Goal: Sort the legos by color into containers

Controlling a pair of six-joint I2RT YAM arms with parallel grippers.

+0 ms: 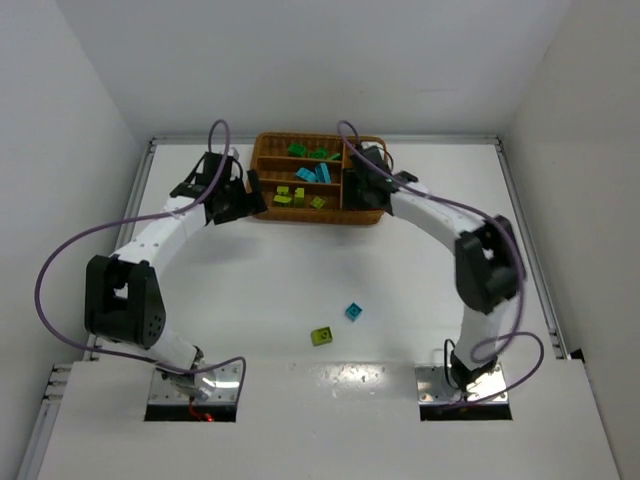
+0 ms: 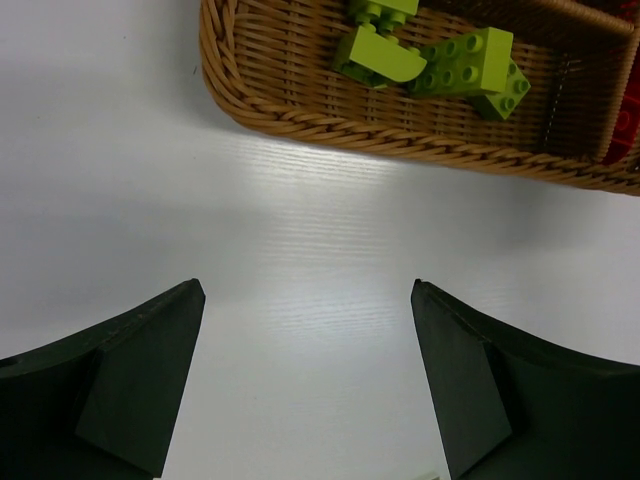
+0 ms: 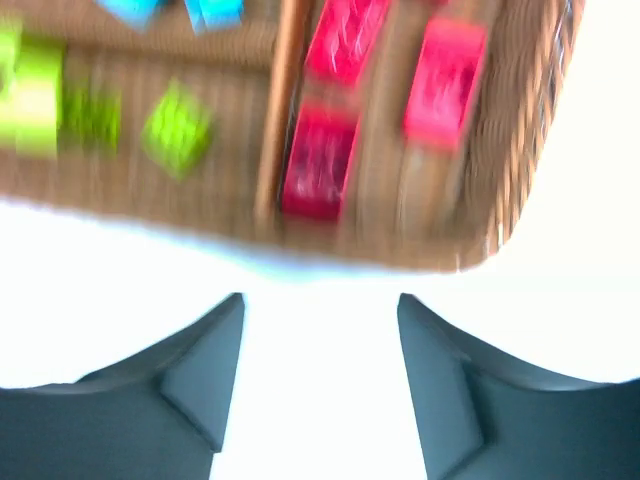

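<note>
The wicker tray [image 1: 300,217] stands at the back middle of the table. It holds green bricks [image 1: 298,150] in the far section, cyan bricks [image 1: 308,174] in the middle one and yellow-green bricks [image 1: 283,196] in the near one. In the blurred right wrist view, red bricks [image 3: 320,160] lie in the crosswise section. A cyan brick [image 1: 353,312] and a yellow-green brick [image 1: 321,336] lie loose on the table near the arms. My left gripper [image 1: 248,203] is open and empty at the tray's left end. My right gripper [image 1: 355,183] is open and empty over the tray's right end.
In the left wrist view, the open gripper [image 2: 305,290] hangs over bare table just short of the tray rim [image 2: 300,120], with yellow-green bricks [image 2: 475,65] inside. In the right wrist view, the gripper [image 3: 320,300] is just off the tray wall [image 3: 520,120].
</note>
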